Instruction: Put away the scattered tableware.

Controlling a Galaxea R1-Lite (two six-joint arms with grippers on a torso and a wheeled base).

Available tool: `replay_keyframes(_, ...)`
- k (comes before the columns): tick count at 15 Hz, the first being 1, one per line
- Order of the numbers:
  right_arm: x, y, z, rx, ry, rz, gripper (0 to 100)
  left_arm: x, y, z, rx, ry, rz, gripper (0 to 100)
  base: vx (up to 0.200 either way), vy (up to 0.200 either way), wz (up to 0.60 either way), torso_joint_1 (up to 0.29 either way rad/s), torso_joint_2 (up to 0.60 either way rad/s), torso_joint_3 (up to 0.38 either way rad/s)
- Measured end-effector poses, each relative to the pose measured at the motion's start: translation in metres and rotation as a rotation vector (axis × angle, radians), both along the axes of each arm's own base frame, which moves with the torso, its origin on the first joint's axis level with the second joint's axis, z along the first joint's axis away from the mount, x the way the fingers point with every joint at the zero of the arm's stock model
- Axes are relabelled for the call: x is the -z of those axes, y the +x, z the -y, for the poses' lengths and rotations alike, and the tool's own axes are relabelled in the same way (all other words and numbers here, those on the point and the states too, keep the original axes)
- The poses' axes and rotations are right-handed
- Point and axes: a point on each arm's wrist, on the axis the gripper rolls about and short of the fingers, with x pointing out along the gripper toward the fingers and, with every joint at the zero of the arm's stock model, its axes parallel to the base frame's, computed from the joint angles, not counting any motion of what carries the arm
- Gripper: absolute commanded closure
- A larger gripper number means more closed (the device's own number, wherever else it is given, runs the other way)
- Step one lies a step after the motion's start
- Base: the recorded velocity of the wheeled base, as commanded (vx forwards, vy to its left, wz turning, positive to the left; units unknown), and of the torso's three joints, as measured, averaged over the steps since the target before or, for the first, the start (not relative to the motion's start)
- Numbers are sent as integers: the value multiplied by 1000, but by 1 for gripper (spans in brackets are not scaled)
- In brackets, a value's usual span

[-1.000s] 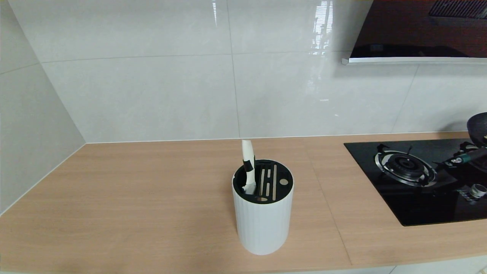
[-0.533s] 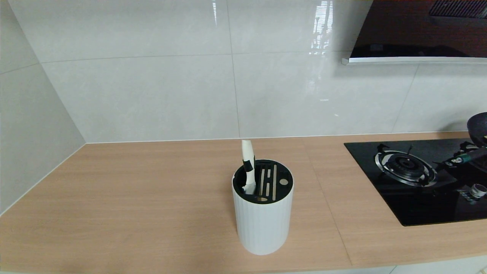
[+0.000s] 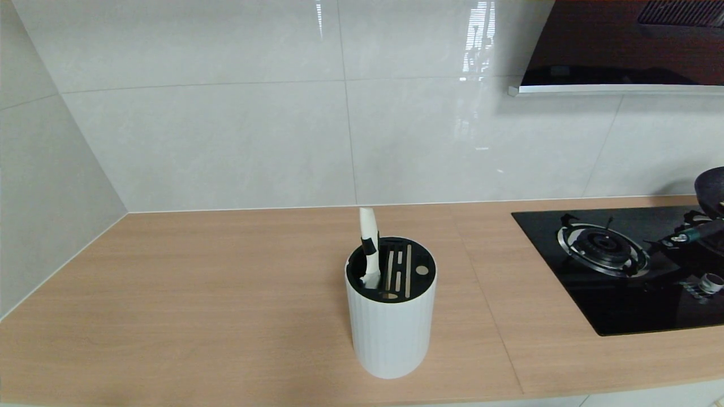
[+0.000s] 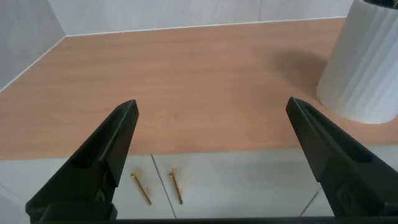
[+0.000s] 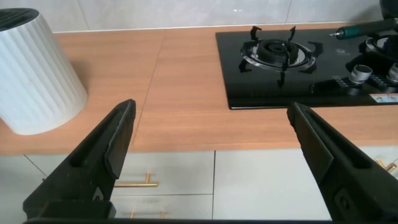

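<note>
Both grippers hung low in front of the counter's edge, each with its two black fingers spread wide apart and nothing between them. Seen from its own wrist camera, the left gripper [image 4: 210, 107] was over the front strip of the wooden countertop [image 3: 198, 294] and the pale cabinet doors [image 4: 249, 186] below it, where two thin gold handles [image 4: 140, 188] showed. The right gripper [image 5: 211, 107] sat likewise over the counter edge, between the holder and the black gas hob [image 3: 622, 294].

In the head view, the white ribbed holder [image 3: 391, 325] stood upright just below the centre of the frame, well apart from the hob at the right. Its black top [image 3: 416, 282] carried several narrow slots and a round hole. One white-handled utensil [image 3: 367, 226], with a black band around the handle, stood in the left side of that top, leaning slightly left.

At the right edge of the frame a dark pan [image 3: 711, 189] rested on the hob beyond the near burner [image 3: 602, 249]. A dark range hood [image 3: 622, 51] filled the upper right corner, against the grey tiled wall [image 3: 226, 130].
</note>
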Motion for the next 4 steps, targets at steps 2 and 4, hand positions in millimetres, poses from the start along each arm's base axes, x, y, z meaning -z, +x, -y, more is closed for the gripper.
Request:
replay_keyframes(2, 0, 0, 0, 1, 0, 0, 0, 0, 0, 0, 1, -14, -1, 0, 0, 0, 0, 0, 0, 0)
replay_keyframes(4, 0, 0, 0, 1, 0, 0, 0, 0, 0, 0, 1, -15, -1, 0, 0, 0, 0, 0, 0, 0)
